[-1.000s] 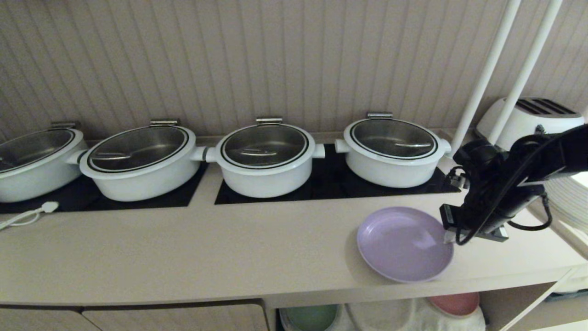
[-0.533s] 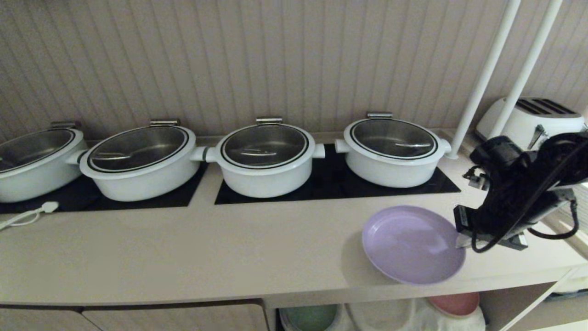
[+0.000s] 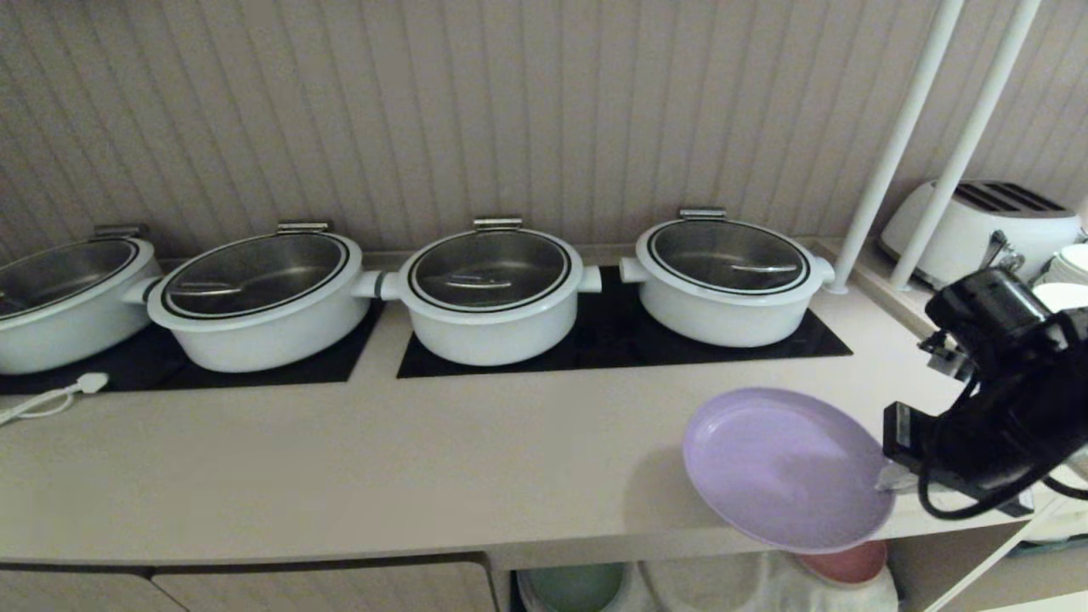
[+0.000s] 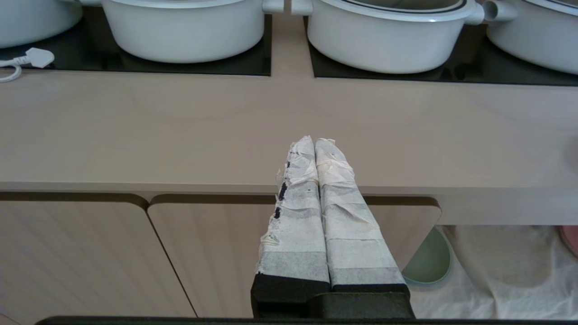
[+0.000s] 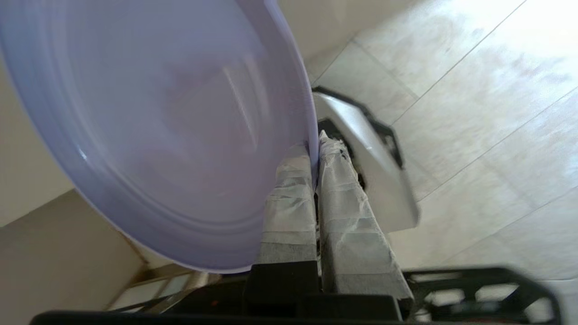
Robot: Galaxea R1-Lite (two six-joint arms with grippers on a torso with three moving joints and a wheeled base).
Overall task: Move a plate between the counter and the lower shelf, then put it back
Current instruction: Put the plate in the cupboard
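Now plate point(image 3: 786, 467) rim between right claw point(image 3: 886, 481) fingers.

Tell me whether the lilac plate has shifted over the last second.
Yes. The plate, pinched by the right end effector, has slid rightward and toward the counter front edge, which it now overhangs; the pots stay put.

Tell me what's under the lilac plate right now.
The right gripper holds the plate by its rim. Under it are the counter edge and the lower shelf's white cloth, with a pink plate partly covered. The rest is hidden.
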